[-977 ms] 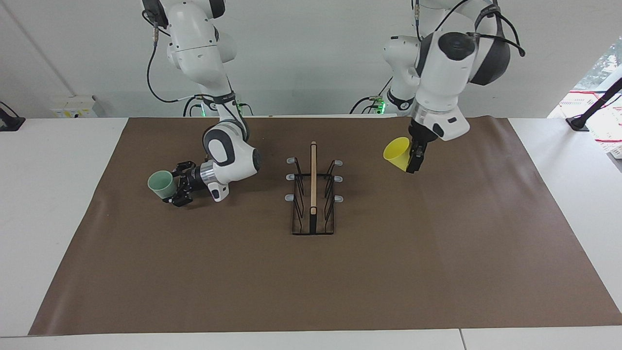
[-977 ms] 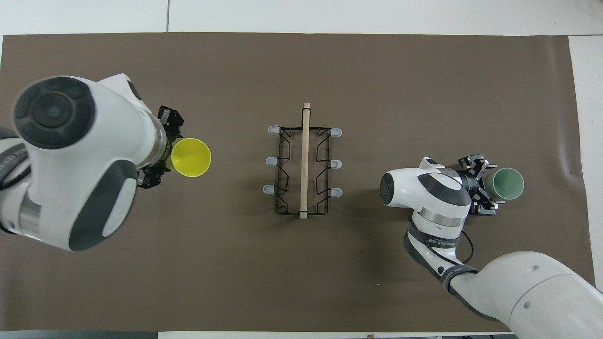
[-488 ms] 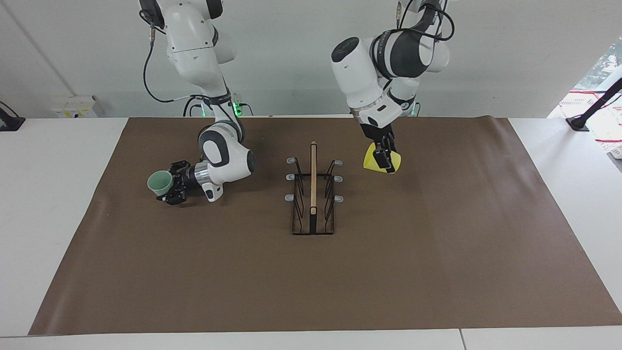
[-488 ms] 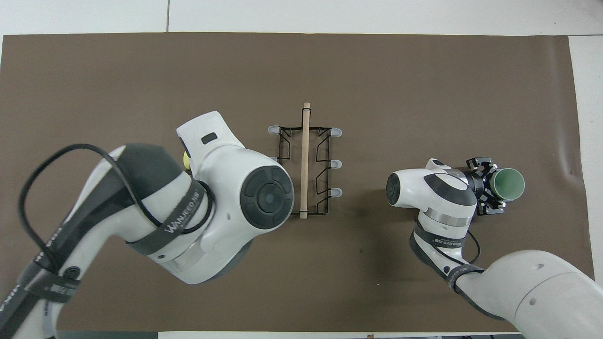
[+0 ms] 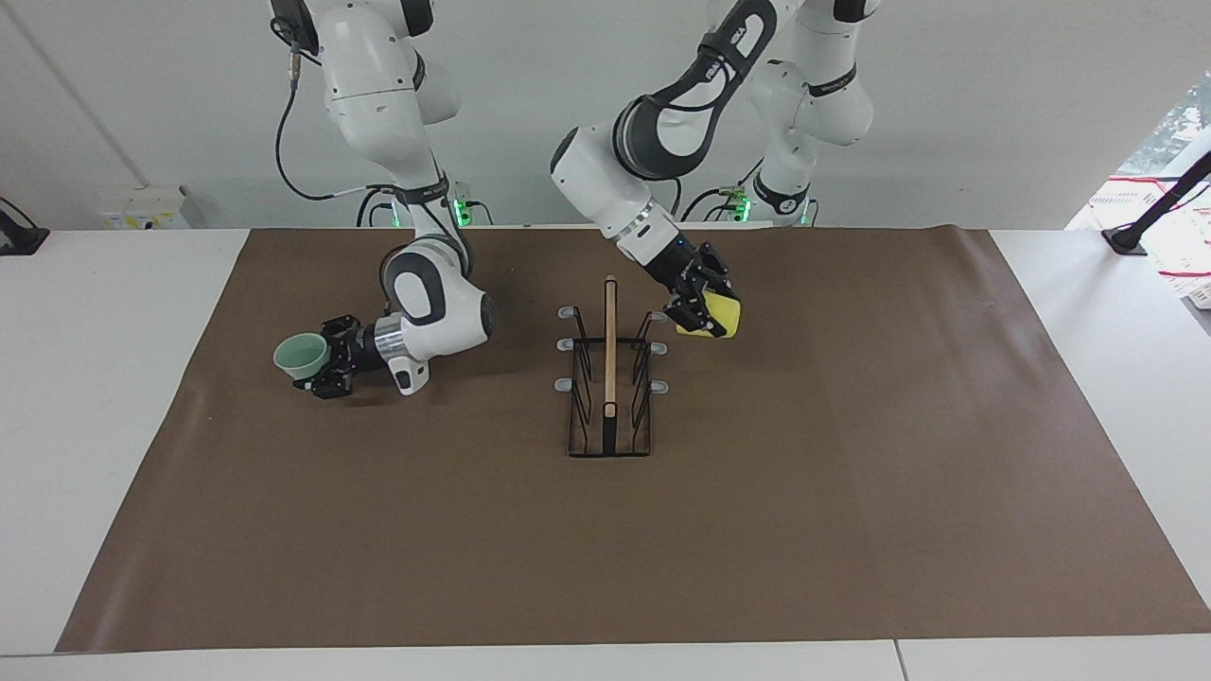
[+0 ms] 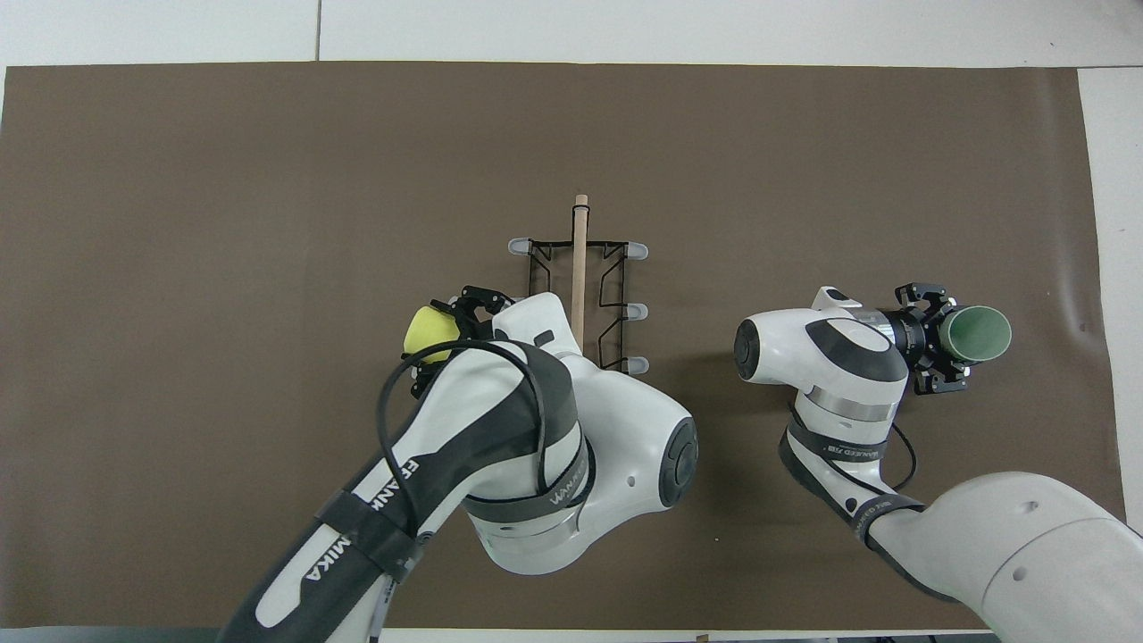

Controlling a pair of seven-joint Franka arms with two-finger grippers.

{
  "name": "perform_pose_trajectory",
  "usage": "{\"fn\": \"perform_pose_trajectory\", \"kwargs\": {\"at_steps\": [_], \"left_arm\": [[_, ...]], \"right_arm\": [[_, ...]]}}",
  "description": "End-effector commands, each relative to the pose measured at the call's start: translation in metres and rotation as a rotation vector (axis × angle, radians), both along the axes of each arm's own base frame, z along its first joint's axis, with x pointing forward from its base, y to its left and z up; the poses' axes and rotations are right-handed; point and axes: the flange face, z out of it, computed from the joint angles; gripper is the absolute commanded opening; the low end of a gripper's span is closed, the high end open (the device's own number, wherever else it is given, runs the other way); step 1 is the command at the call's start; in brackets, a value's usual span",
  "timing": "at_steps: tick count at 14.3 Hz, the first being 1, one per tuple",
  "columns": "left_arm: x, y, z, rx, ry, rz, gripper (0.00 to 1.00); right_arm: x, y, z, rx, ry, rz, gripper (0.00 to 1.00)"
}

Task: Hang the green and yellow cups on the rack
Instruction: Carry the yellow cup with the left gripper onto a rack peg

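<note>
Reading the bench [image 5: 104,426] as a dial with the rack [image 5: 610,378] at its centre and twelve pointing away from me, my left fingers [image 5: 693,305] are clamped on the yellow cup [image 5: 719,312] at about nine o'clock. A second ago that cup hung well out over my left arm's end of the brown mat [image 5: 851,492]. Now it is tipped over, just beside the grey-tipped prong [image 5: 657,317] closest to my base. I cannot tell whether it touches the prong yet. At three o'clock my right fingers [image 5: 322,383], which stood wide around the green cup [image 5: 301,357] a second ago, have closed on its wall. The cup has tilted with them and looks barely clear of the mat. So both cups are now in hand and neither is hung. I judge the yellow one goes on first, mouth over that prong, while the green one waits. The farther prongs at eleven and one o'clock are bare.
</note>
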Motion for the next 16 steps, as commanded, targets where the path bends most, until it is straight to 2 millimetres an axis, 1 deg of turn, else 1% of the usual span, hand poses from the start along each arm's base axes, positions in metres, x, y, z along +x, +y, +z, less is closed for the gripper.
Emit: {"fn": "perform_pose_trajectory", "kwargs": {"at_steps": [1,2,3,4,5,6,7,8,9,10,11,12,13,14,15,16], "left_arm": [[-0.014,-0.020,0.000,0.037,-0.018,-0.014,0.00],[-0.022,-0.027,0.000,0.034,-0.016,-0.028,0.00],[-0.029,-0.033,0.001,0.019,-0.013,-0.029,0.00],[-0.037,-0.041,0.002,0.007,-0.014,-0.033,0.00],[-0.038,-0.043,0.005,-0.007,-0.029,-0.023,0.00],[-0.036,-0.046,0.012,-0.028,-0.044,-0.014,0.00],[-0.036,-0.047,0.013,-0.036,-0.047,-0.014,0.00],[-0.040,-0.051,0.020,-0.061,-0.042,-0.017,0.00],[-0.044,-0.053,0.027,-0.090,-0.031,-0.011,0.00],[-0.044,-0.055,0.032,-0.116,-0.026,-0.008,0.31],[-0.045,-0.057,0.034,-0.134,-0.021,-0.008,0.76],[-0.046,-0.059,0.035,-0.150,-0.017,-0.016,0.89],[-0.047,-0.063,0.035,-0.182,-0.006,-0.023,1.00],[-0.049,-0.064,0.041,-0.219,0.015,-0.024,1.00],[-0.049,-0.062,0.046,-0.234,0.024,-0.019,1.00],[-0.049,-0.059,0.053,-0.244,0.024,-0.016,1.00]], "right_arm": [[0.018,-0.019,0.037,0.015,-0.084,-0.037,0.00],[0.021,-0.031,0.049,0.030,-0.109,-0.063,0.00],[0.026,-0.039,0.059,0.041,-0.132,-0.075,0.00],[0.029,-0.049,0.074,0.061,-0.159,-0.084,0.00],[0.030,-0.071,0.098,0.111,-0.198,-0.119,0.00],[0.031,-0.092,0.119,0.198,-0.248,-0.170,0.00],[0.033,-0.112,0.140,0.298,-0.323,-0.235,0.00],[0.032,-0.129,0.153,0.386,-0.382,-0.325,0.00],[0.032,-0.130,0.155,0.437,-0.404,-0.377,0.00],[0.034,-0.129,0.155,0.472,-0.415,-0.400,0.00],[0.037,-0.127,0.154,0.513,-0.432,-0.408,0.00],[0.038,-0.130,0.154,0.548,-0.446,-0.446,0.00],[0.040,-0.142,0.159,0.593,-0.473,-0.506,0.00],[0.042,-0.154,0.165,0.630,-0.496,-0.553,0.00],[0.040,-0.169,0.169,0.659,-0.510,-0.600,0.00],[0.039,-0.179,0.173,0.704,-0.514,-0.641,0.00]]}}
